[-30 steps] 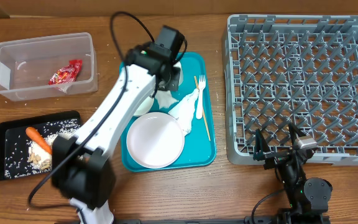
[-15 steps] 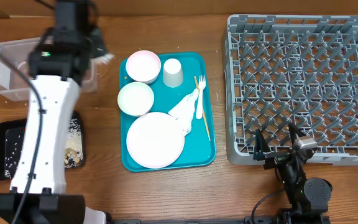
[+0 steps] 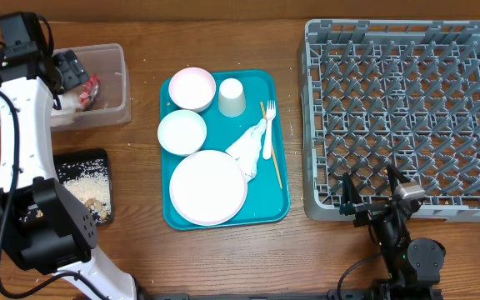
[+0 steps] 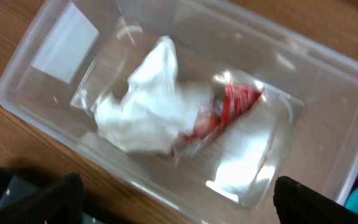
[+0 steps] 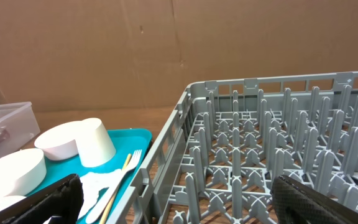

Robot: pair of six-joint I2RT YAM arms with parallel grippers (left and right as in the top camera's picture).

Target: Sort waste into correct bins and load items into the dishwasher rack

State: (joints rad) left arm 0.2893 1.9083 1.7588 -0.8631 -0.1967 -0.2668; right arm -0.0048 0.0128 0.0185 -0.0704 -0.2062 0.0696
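My left gripper (image 3: 67, 70) hovers open over the clear tub (image 3: 115, 58) at the back left, nothing between its fingers. In the left wrist view a crumpled white napkin (image 4: 145, 102) lies in the tub (image 4: 61, 43) against the red wrapper (image 4: 232, 106). My right gripper (image 3: 372, 197) stands open and empty at the front edge of the grey dishwasher rack (image 3: 407, 117). The teal tray (image 3: 280, 196) carries a plate (image 3: 208, 187), two bowls (image 3: 192, 88) (image 3: 182, 132), a cup (image 3: 231, 97), a fork (image 3: 268, 129), a wooden stick (image 3: 275, 167) and another napkin (image 3: 247, 150).
The black tray (image 3: 100, 158) with rice scraps (image 3: 86, 177) lies front left, half covered by my left arm (image 3: 23, 158). The right wrist view looks over the rack's pegs (image 5: 260, 149) toward the cardboard wall. A cardboard wall stands behind the table.
My left arm swung from the teal tray to the clear tub with a white napkin, opened, and the napkin now lies in the tub. The right arm has not moved.
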